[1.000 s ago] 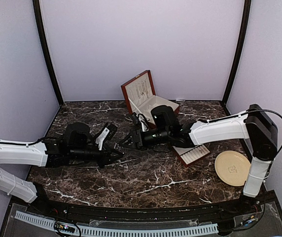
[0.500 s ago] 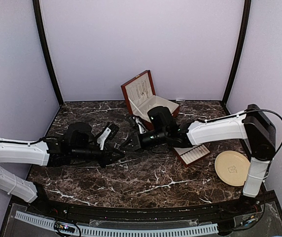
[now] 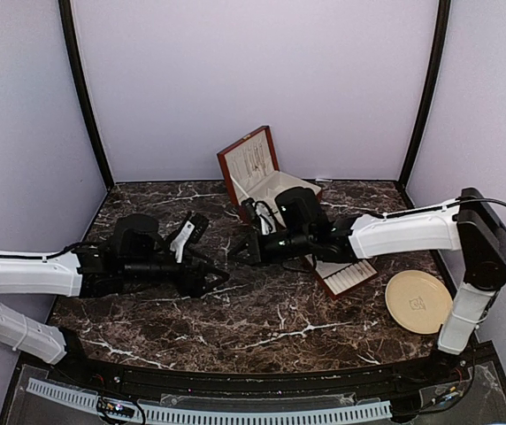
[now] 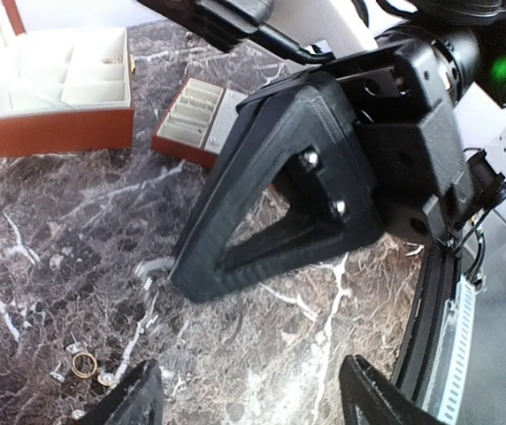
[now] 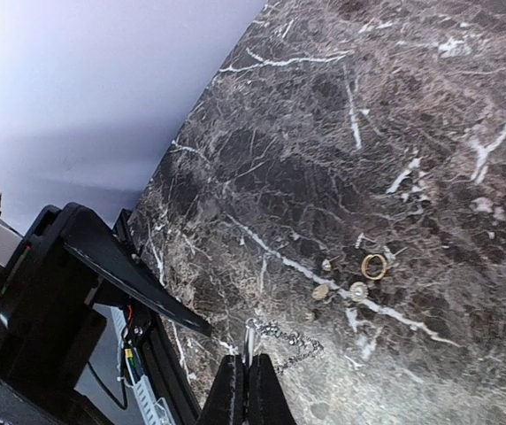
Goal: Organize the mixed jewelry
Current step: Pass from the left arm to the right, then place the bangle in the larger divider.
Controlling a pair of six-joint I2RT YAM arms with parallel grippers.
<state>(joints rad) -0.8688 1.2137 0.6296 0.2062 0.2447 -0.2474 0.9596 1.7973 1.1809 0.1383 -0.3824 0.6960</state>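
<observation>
The mixed jewelry lies on the dark marble: a gold ring (image 5: 374,266) with small studs (image 5: 356,289) beside it, the ring (image 4: 82,363) also visible in the left wrist view. My right gripper (image 5: 245,382) is shut on the clasp end of a fine silver chain (image 5: 293,341), which trails from the fingertips. In the left wrist view the right gripper's tip (image 4: 179,276) shows a silvery bit (image 4: 150,269) sticking out. My left gripper (image 4: 253,403) stands open just in front of it, nothing between its fingers (image 4: 138,396). From above, the left gripper (image 3: 210,276) and right gripper (image 3: 238,251) nearly meet mid-table.
A red-brown wooden box (image 3: 262,177) with cream lining stands open at the back, also seen as the box (image 4: 58,88). A ring-slot tray (image 3: 346,276) lies partly under the right arm, and a round beige plate (image 3: 417,301) sits at the far right.
The right gripper closed on the chain and drew slightly right and back. The left gripper, shut before, has opened and stayed in place.
</observation>
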